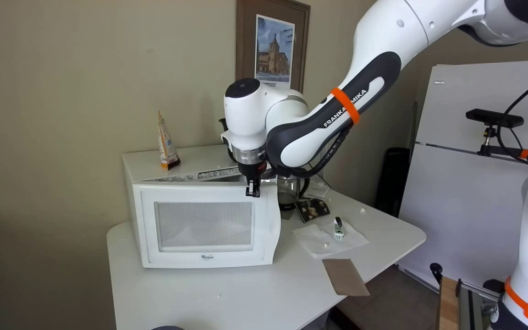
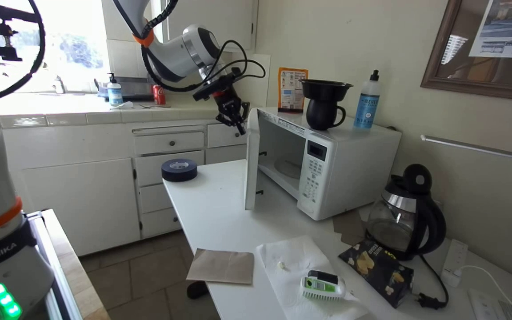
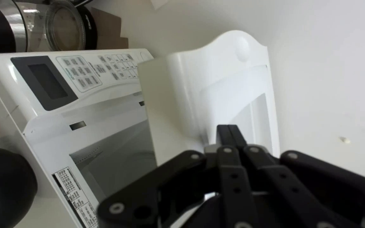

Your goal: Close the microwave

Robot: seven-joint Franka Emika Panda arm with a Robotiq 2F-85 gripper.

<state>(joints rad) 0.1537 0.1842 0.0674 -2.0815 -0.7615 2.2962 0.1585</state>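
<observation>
The white microwave (image 2: 358,166) stands on the table with its door (image 2: 252,164) swung partly open. The interior shows in an exterior view and in the wrist view (image 3: 119,171). The door's outer face with its window (image 1: 204,224) fronts an exterior view. My gripper (image 1: 252,193) points down at the outer side of the door, near its upper free edge. It also shows beside the door's top (image 2: 242,130). In the wrist view its fingertips (image 3: 228,126) are together with nothing between them, in front of the door face (image 3: 220,72). I cannot tell whether they touch it.
On top of the microwave stand an orange-white bag (image 2: 292,91), a black mug with a bowl (image 2: 325,106) and a blue bottle (image 2: 367,104). A glass coffee pot (image 2: 400,218), a snack bag (image 2: 378,271), a brush (image 2: 322,286) and blue tape (image 2: 179,170) are on the table (image 2: 220,218).
</observation>
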